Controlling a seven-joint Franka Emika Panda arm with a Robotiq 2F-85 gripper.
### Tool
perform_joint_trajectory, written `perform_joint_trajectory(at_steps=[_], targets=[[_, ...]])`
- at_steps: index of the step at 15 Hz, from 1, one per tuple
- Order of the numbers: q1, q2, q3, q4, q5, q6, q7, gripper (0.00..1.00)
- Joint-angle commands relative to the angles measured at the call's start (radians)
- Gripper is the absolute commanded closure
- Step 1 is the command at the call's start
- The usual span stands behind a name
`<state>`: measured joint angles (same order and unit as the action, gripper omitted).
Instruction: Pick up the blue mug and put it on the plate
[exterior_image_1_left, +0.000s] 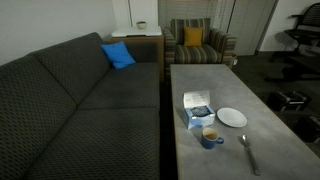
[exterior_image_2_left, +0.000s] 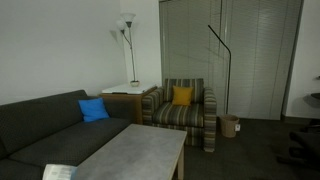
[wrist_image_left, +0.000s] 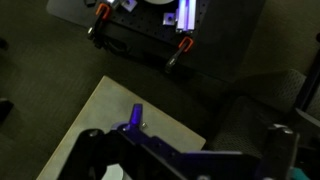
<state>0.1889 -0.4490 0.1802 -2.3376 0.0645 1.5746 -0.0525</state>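
Observation:
The blue mug (exterior_image_1_left: 210, 135) stands upright on the grey coffee table (exterior_image_1_left: 200, 80), near its front. Its tan inside shows. The white plate (exterior_image_1_left: 231, 117) lies just behind and to the right of the mug, apart from it and empty. The gripper (wrist_image_left: 185, 150) shows only in the wrist view. Its two fingers are spread wide at the bottom corners, with nothing between them. It hangs high over a corner of the table (wrist_image_left: 100, 120). The mug is out of the wrist view, but part of the plate shows at the bottom. The arm is not visible in either exterior view.
A white-and-blue box (exterior_image_1_left: 197, 108) lies just behind the mug. A spoon (exterior_image_1_left: 248, 152) lies right of the mug. A dark couch (exterior_image_1_left: 70, 100) runs along the table. A striped armchair (exterior_image_2_left: 185, 110) stands beyond it. The robot's clamped base (wrist_image_left: 140, 30) is at the table's end.

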Motion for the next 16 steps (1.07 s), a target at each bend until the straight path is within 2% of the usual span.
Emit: perform_joint_trajectory(at_steps=[1, 3, 4, 5, 10, 16], targets=[[0.024, -0.003, 0.010, -0.053, -0.089, 0.171, -0.093, 0.00], [0.029, 0.009, -0.012, -0.079, -0.076, 0.312, -0.112, 0.00], [0.029, 0.004, 0.000, -0.048, -0.073, 0.218, -0.074, 0.00], [0.029, 0.007, -0.002, -0.059, -0.073, 0.263, -0.081, 0.00], [0.046, -0.006, -0.001, -0.088, -0.086, 0.340, -0.125, 0.00], [0.064, 0.031, 0.004, -0.181, -0.134, 0.743, -0.157, 0.00]])
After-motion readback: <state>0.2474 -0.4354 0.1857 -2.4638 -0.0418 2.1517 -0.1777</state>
